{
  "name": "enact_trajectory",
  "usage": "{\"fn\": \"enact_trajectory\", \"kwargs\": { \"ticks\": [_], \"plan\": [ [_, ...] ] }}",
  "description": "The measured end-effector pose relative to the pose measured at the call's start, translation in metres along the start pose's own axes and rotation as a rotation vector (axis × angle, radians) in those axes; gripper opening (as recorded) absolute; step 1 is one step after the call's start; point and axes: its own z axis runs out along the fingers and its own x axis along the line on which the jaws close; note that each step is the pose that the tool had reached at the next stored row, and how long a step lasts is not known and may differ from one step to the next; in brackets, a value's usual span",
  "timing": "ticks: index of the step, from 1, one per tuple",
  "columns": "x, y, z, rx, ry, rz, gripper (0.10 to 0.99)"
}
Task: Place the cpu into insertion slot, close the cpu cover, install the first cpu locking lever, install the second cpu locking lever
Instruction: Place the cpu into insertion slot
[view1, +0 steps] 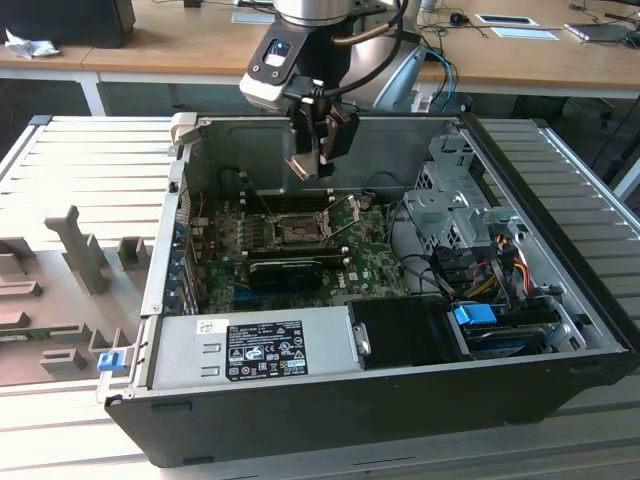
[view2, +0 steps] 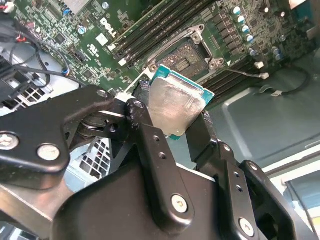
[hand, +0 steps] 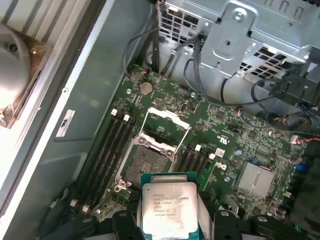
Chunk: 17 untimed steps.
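My gripper (view1: 318, 152) hangs inside the open computer case, above the motherboard, shut on the cpu (view1: 303, 165). In both wrist views the silvery square chip (view2: 175, 105) (hand: 169, 207), with its teal edge, sits clamped between the black fingers (view2: 145, 132). The insertion slot (view1: 297, 230) (hand: 147, 165) (view2: 190, 55) lies uncovered on the green board below the chip, a clear gap apart from it. The cpu cover (hand: 165, 125) stands swung up at the slot's right edge in the exterior view. I can make out the locking levers.
A black card (view1: 285, 272) lies just in front of the socket. Dark memory slots (hand: 107, 150) flank it. The grey power supply (view1: 265, 350) fills the case's front, and a metal drive cage (view1: 455, 200) with cables (view1: 480, 270) stands at the exterior view's right.
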Motion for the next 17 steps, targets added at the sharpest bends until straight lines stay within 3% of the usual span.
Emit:
{"fn": "enact_trajectory", "kwargs": {
  "ticks": [10, 17],
  "plan": [
    [0.0, -0.0001, 0.0017, -0.001, -0.0067, 0.09, 0.533],
    [-0.0001, -0.0007, 0.0103, 0.0, -0.0097, 0.102, 0.533]
  ]
}}
